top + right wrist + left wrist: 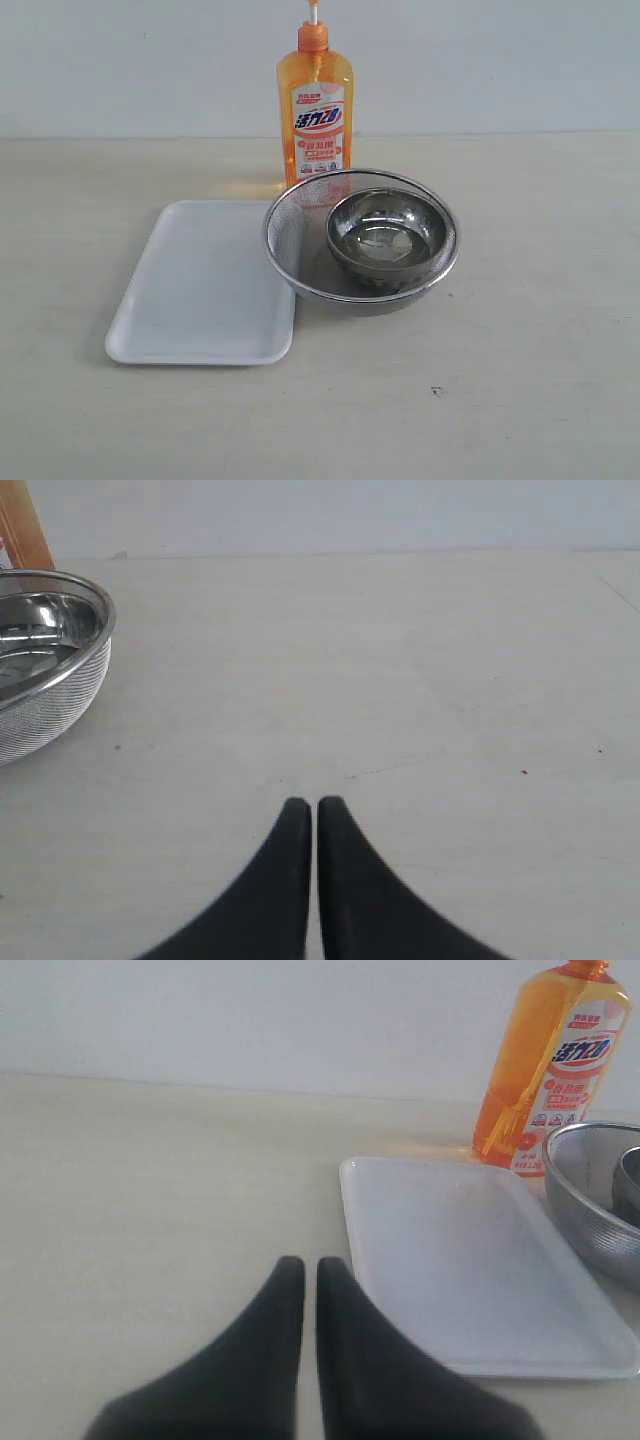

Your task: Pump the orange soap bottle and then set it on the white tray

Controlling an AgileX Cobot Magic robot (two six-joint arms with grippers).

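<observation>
White tray (200,285): exterior, left wrist only

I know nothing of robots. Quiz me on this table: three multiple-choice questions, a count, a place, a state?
1. How many things lie on the white tray? A two; B one; C none.
2. Where is the orange soap bottle? A on the tray; B upright behind the steel mesh strainer; C lying in front of the tray.
3. The left gripper is: A shut, empty; B wide open; C clamping the bottle.
Answers: 1 C, its surface is bare; 2 B, it stands past the strainer's rim; 3 A, fingers meet with nothing between.
</observation>
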